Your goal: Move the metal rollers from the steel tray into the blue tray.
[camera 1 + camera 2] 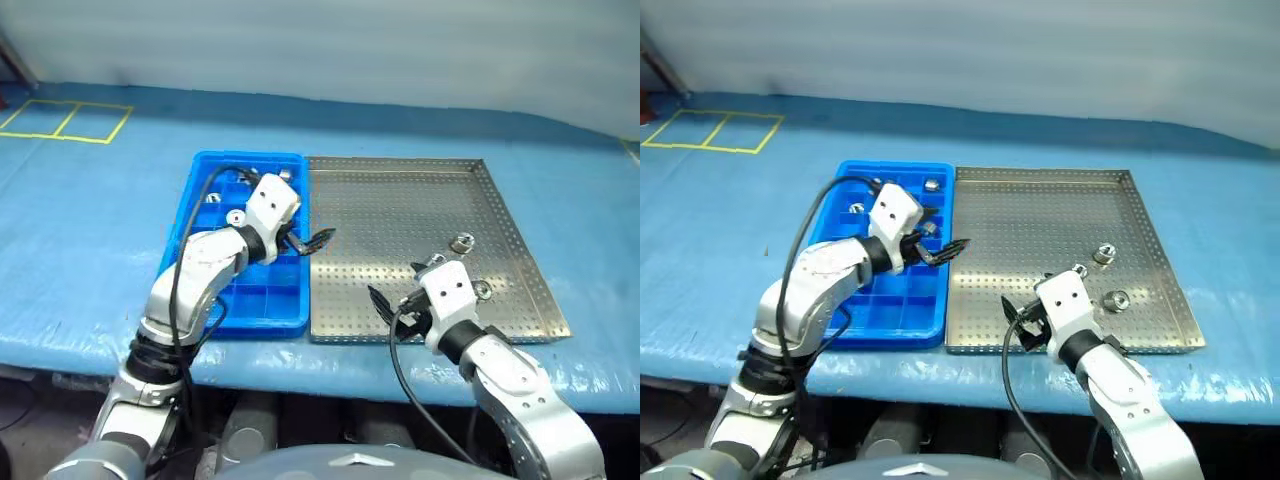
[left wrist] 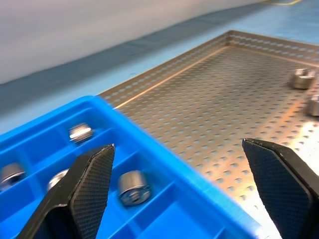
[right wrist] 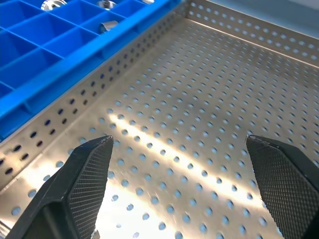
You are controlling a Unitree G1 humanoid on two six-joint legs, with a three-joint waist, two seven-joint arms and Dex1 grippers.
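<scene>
On the bench the blue tray lies just left of the steel tray, their long sides touching. Several metal rollers sit in the blue tray's far compartments. Three more rollers rest on the steel tray's right part.

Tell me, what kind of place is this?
Probably a workshop or test bench: a table with a blue cover, a perforated steel tray of metal rollers, a blue tray and yellow tape squares.
</scene>
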